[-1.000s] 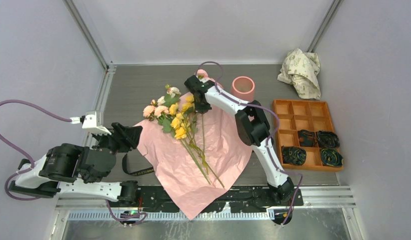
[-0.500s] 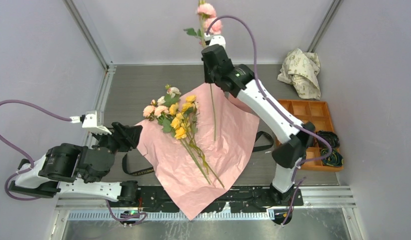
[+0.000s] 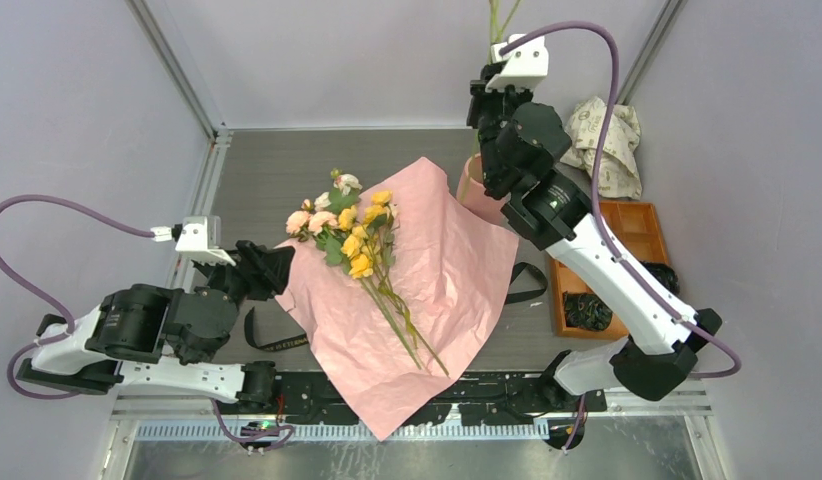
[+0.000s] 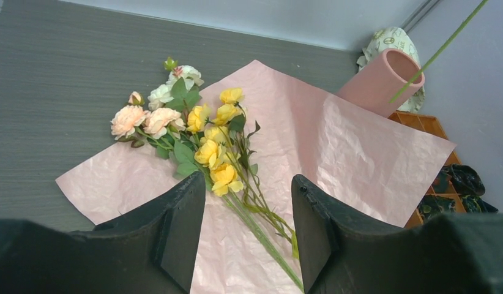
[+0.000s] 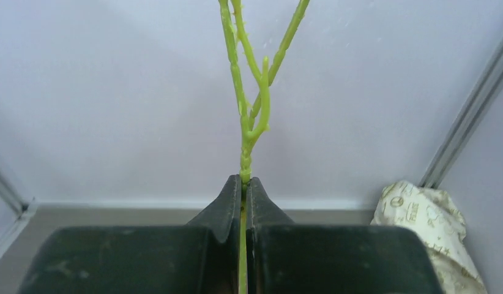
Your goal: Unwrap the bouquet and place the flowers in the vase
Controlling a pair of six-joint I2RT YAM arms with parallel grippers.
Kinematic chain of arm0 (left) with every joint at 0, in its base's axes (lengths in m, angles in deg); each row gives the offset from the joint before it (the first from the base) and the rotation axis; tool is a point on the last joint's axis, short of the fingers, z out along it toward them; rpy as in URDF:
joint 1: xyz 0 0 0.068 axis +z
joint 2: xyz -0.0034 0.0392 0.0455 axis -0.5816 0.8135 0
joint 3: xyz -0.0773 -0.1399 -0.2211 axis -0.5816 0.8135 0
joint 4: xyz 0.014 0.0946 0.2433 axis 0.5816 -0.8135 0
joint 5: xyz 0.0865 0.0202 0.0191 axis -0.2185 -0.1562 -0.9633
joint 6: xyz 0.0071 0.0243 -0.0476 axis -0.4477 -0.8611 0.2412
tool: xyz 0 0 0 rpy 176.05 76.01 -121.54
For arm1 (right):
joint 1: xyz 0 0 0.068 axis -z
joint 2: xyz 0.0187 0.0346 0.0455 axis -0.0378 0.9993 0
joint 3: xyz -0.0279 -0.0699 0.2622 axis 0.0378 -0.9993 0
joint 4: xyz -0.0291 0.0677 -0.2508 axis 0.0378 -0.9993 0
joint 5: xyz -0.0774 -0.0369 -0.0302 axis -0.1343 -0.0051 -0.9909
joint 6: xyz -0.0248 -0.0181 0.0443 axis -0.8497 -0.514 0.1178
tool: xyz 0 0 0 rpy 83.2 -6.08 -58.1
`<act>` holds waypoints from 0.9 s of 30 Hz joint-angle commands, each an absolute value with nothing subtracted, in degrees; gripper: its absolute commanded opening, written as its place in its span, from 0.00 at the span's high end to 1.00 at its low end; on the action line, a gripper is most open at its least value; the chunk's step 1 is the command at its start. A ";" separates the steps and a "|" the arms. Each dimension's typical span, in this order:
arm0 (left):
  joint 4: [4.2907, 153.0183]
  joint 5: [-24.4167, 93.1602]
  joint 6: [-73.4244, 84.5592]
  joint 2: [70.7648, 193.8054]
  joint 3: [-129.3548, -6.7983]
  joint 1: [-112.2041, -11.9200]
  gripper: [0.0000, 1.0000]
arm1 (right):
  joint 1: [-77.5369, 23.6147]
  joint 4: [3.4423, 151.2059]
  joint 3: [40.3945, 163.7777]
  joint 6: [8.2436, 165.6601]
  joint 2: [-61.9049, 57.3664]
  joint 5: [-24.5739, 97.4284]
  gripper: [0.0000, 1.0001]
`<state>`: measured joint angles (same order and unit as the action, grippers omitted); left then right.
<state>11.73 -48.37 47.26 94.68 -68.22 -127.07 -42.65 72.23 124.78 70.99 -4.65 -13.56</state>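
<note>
The bouquet lies unwrapped: its pink paper is spread flat on the table, with the flowers in a loose bunch on it, heads to the far left. My right gripper is raised high and shut on one green stem. That stem's heads are out of view above, and its lower end hangs by the vase. The salmon-pink vase is largely hidden behind my right arm. At the paper's left corner my left gripper stands open and empty; the flowers lie ahead of it.
An orange compartment tray with black ribbon rolls sits on the right. Crumpled printed white paper lies at the back right. Black ribbon trails on the table at the paper's edges.
My right arm has carried the single stem up and to the right, from above the paper to over the vase; its pink heads have left the top of the view. The left arm barely moved.
</note>
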 commanded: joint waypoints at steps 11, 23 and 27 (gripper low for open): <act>16.13 -49.60 45.32 95.75 -70.18 -127.23 0.45 | -41.88 103.40 125.98 48.55 -2.13 -14.65 0.99; 16.67 -49.71 45.31 95.58 -69.83 -127.23 0.45 | -39.75 103.22 118.39 51.60 -6.44 -14.18 0.99; 16.77 -49.30 45.62 95.72 -69.40 -127.21 0.45 | -38.19 103.29 113.40 55.59 -7.45 -14.58 0.99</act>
